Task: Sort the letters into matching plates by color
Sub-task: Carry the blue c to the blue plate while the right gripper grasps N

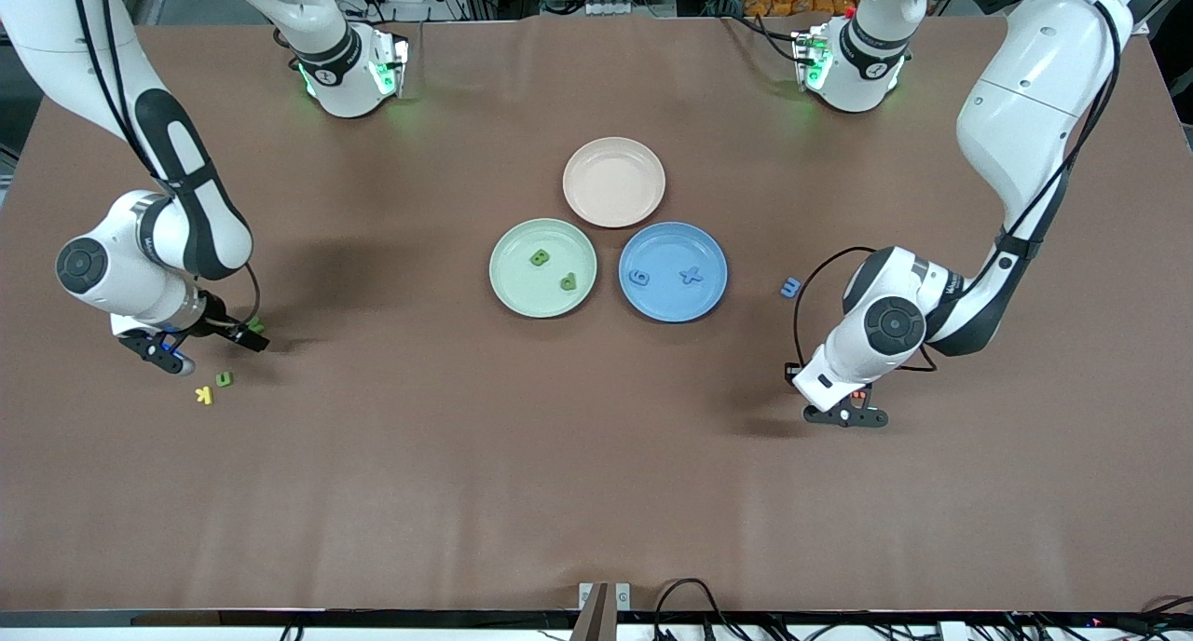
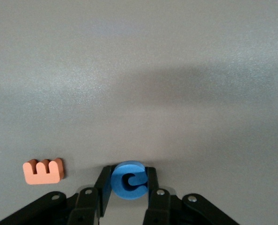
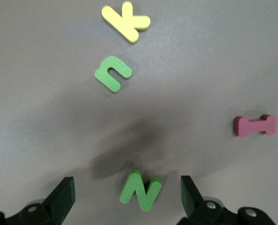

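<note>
left wrist view: my left gripper [image 2: 129,185] is low at the worktop [image 2: 176,93], fingers [image 2: 105,185] clamped on a blue letter c [image 2: 128,180], with an orange letter [image 2: 43,170] lying beside it. right wrist view: my right gripper [image 3: 127,194] has its fingers [image 3: 64,197] wide apart, a green letter n [image 3: 140,190] flat on the worktop between them, untouched; a smaller green letter [image 3: 113,73], a yellow k [image 3: 126,20] and a dark pink letter [image 3: 254,125] lie near. front view: the green plate [image 1: 508,292] holds two green letters [image 1: 540,258], the blue plate [image 1: 652,301] just beside it holds two blue ones [image 1: 691,275], the beige-pink plate [image 1: 596,203] is farther from the camera. one more blue letter [image 1: 790,287] sits on the worktop toward the left arm's end, near the blue plate.
</note>
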`<state>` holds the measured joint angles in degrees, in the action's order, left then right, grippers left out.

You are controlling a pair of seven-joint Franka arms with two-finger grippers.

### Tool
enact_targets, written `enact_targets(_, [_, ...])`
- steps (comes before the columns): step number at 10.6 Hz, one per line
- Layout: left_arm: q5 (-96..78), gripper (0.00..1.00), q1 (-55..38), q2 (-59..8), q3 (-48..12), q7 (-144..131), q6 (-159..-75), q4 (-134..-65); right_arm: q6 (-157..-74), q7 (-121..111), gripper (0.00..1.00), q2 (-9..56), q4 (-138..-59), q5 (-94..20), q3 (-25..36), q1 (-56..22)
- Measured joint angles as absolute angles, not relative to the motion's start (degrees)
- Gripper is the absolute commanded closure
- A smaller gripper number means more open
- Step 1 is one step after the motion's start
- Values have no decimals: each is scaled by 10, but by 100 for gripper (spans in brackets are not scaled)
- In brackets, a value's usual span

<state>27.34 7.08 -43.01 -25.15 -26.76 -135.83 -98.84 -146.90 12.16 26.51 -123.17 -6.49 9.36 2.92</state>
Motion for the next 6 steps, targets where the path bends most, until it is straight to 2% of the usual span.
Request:
enact_targets(3, [273,100,71,-430,-252,-275,-1358,-988,-1475,122,2,265,-1243,-65,93,29])
enact_targets(6, [273,100,70,-428,-283,-330,-1343,-987,-1478,121,16,265,-1249,-65,93,29])
